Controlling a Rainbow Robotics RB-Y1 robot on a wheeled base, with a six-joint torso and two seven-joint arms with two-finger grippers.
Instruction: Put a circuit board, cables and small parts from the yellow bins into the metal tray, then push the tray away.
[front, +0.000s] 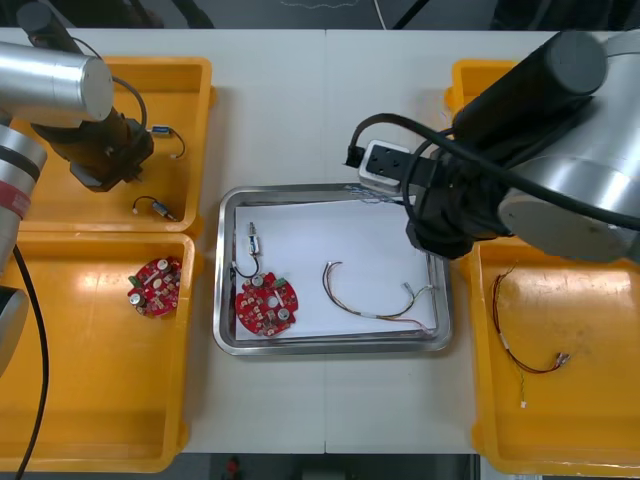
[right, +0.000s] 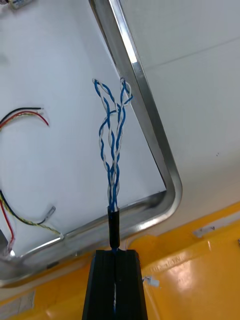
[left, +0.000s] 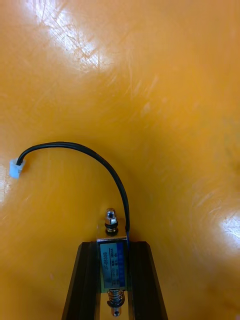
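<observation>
My right gripper (right: 116, 252) pinches the twisted blue and white cable (right: 112, 145) by its black sleeve (right: 114, 225); limp strands hang ahead, just inside the shiny metal tray's rim (right: 150, 115). I'd carry it inward before letting go. My left gripper (left: 115, 246) clamps a small metal part (left: 114, 267), black lead (left: 85, 150) arching over the glossy yellow bin (left: 160, 75).

The surface (front: 270, 120) is a pale, off-white tabletop, plain and matte, with a thin seam (front: 325, 100) running across it from the far edge to the near one. Beyond the far edge the floor (front: 300, 10) lies dark, crossed by a few slanting dark bars, and a narrow dark strip of it shows past the near edge too. The light is even, leaving only soft, short shadows.
</observation>
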